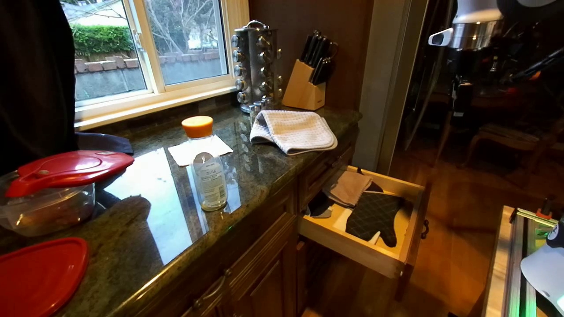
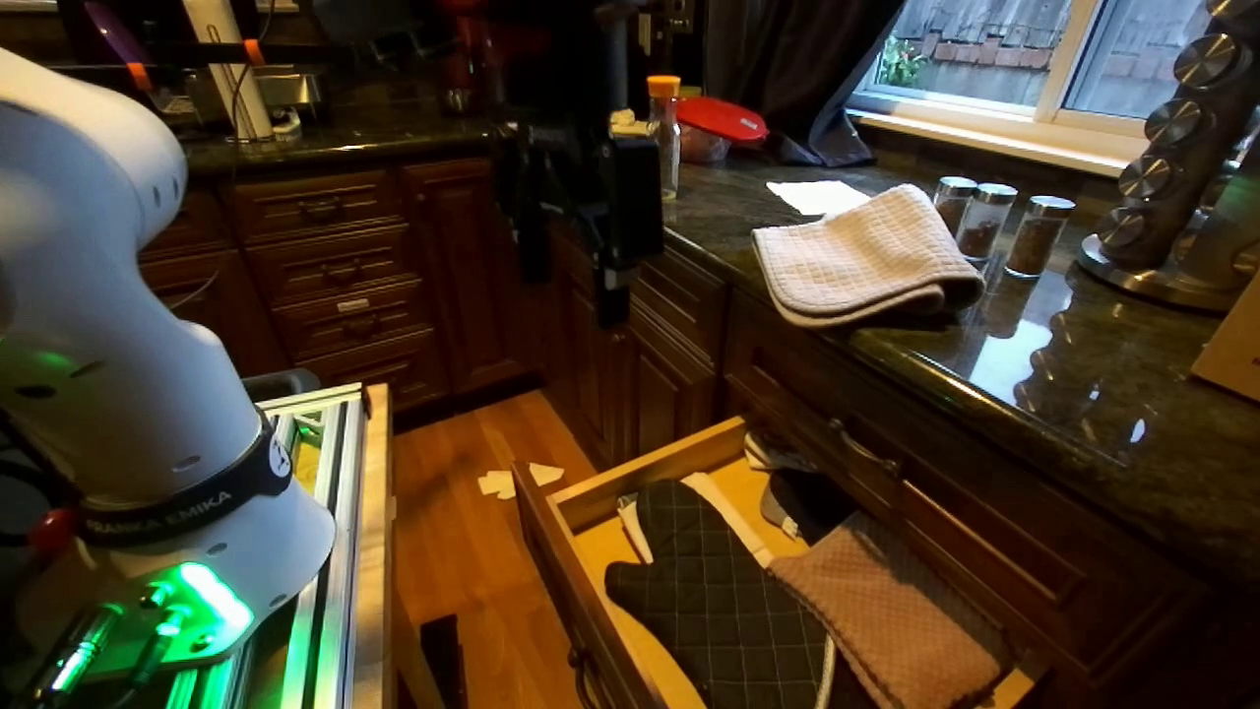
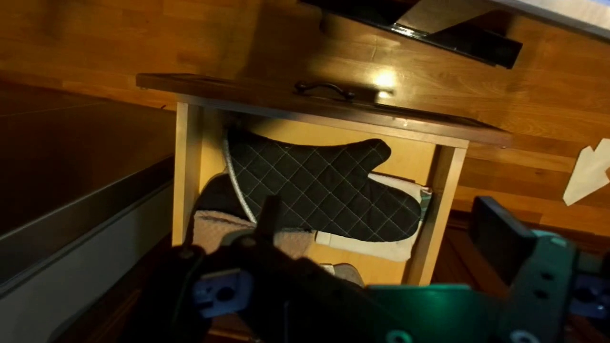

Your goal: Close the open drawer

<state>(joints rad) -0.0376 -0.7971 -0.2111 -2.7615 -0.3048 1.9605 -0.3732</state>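
Note:
The drawer (image 1: 352, 250) is pulled out from under the counter, with pale wood sides and a dark brown front. It also shows open in an exterior view (image 2: 655, 473) and in the wrist view (image 3: 441, 209). Its curved dark handle (image 3: 324, 89) is on the front's outer face. A dark quilted oven mitt (image 3: 324, 186), a brown cloth (image 2: 886, 601) and other cloths lie inside. My gripper (image 2: 573, 276) is open and empty, above the drawer and apart from it. In the wrist view its fingers (image 3: 383, 221) are wide apart. The gripper is dark and hard to see in an exterior view (image 1: 458, 99).
A granite counter (image 1: 260, 193) stands above the drawer, with a folded towel (image 1: 295, 130) near its edge. A glass bottle (image 1: 209, 182), knife block (image 1: 304, 86) and spice rack (image 1: 257, 66) stand on it. The robot's base frame (image 2: 340, 463) stands across from the drawer front.

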